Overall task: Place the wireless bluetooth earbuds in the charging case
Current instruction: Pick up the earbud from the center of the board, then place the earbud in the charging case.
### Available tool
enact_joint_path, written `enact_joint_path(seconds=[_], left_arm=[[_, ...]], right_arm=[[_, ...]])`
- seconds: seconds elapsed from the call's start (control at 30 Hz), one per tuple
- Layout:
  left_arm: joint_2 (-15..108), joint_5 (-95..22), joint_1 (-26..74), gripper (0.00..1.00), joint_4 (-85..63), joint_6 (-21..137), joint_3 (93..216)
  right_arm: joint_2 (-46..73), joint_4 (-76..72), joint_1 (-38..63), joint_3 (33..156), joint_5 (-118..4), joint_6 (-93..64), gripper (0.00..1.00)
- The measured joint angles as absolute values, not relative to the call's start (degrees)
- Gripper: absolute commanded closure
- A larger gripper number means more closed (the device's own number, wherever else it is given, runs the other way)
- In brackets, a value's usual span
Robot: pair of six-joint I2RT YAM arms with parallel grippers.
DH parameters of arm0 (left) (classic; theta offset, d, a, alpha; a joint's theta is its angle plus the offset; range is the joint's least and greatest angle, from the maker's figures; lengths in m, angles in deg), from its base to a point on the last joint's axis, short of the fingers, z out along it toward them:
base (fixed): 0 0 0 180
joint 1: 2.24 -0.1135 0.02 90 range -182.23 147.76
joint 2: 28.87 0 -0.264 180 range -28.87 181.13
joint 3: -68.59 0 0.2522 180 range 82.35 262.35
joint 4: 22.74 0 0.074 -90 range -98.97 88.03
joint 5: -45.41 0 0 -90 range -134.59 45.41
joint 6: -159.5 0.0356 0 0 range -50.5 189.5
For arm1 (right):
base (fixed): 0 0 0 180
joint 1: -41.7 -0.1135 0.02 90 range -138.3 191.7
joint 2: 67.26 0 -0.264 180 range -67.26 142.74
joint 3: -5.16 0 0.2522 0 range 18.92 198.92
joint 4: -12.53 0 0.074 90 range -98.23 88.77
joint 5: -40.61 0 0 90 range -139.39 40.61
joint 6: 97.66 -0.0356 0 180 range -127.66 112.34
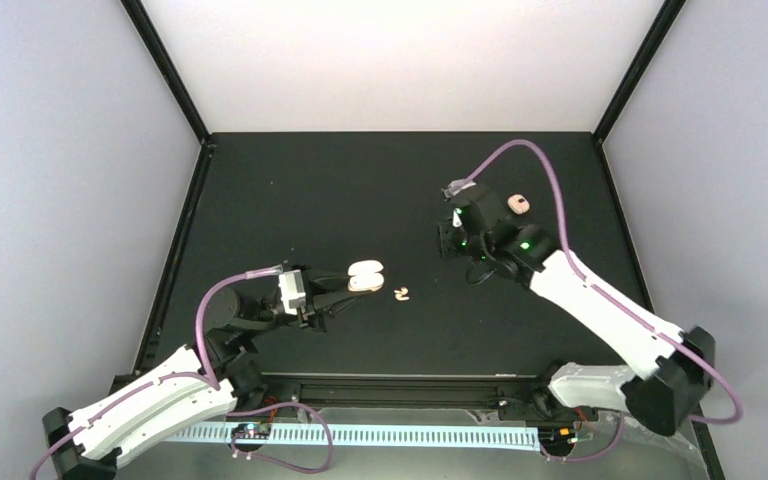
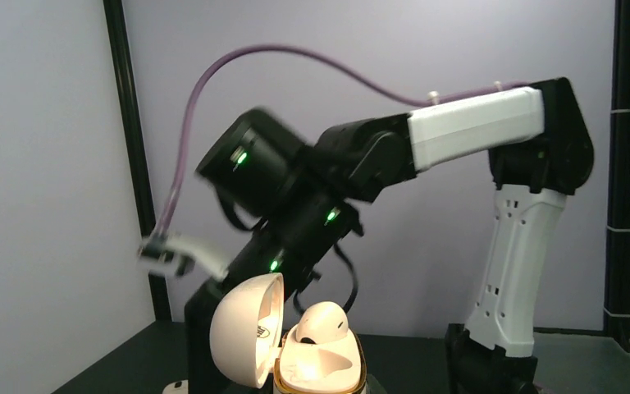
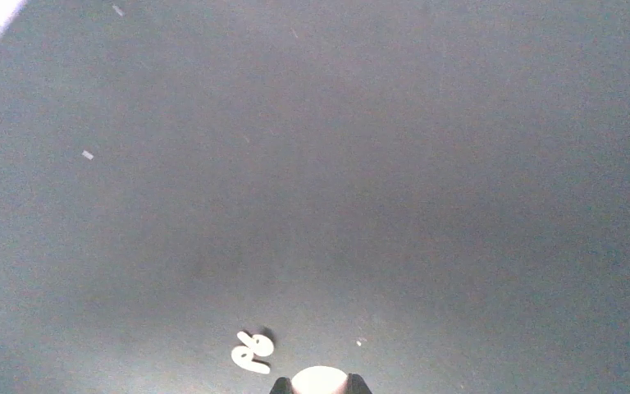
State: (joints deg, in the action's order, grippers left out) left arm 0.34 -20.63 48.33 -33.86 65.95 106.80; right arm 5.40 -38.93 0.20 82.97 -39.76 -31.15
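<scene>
Left gripper (image 1: pixel 343 296) was clamped shut on the charging case (image 1: pixel 365 277), which stuck out just past its fingertips. The case lid (image 2: pixel 246 328) was hinged open to the left in the left wrist view. One seated earbud (image 2: pixel 321 322) sat in the case base, poking up above the rim.

Right gripper (image 3: pixel 318 383) was pinched on a held earbud (image 3: pixel 320 377). Only a pale rounded bit of it showed between the fingertips.

The two loose earbuds (image 1: pixel 401 294) lay touching each other on the table (image 1: pixel 360 190), just beyond the case from the left gripper and between the two grippers. In the right wrist view they sat just left of the right fingertips.

A small pink object (image 1: pixel 519 204) lay on the table beside the right wrist, clear of both grippers.
</scene>
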Motion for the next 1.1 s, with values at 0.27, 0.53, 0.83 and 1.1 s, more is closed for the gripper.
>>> enact_joint_path(seconds=[0.27,0.53,0.83,1.1], left_arm=[[6.59,-21.46,48.33,0.98,-35.87,65.2,109.47],[17.17,-21.91,48.33,0.99,-39.87,64.29,114.71],[30.3,-21.08,48.33,0.98,-48.35,61.53,122.86],[40.18,-18.37,48.33,0.98,-57.92,56.35,129.92]], right_arm=[[-7.82,-34.93,0.2,83.91,-44.31,-30.32,0.92],[-21.77,-24.92,0.2,83.87,-49.71,-28.24,0.92],[-26.56,-15.69,0.2,84.22,-55.02,-27.26,0.91],[-29.0,-6.78,0.2,80.74,-57.9,-27.56,0.9]])
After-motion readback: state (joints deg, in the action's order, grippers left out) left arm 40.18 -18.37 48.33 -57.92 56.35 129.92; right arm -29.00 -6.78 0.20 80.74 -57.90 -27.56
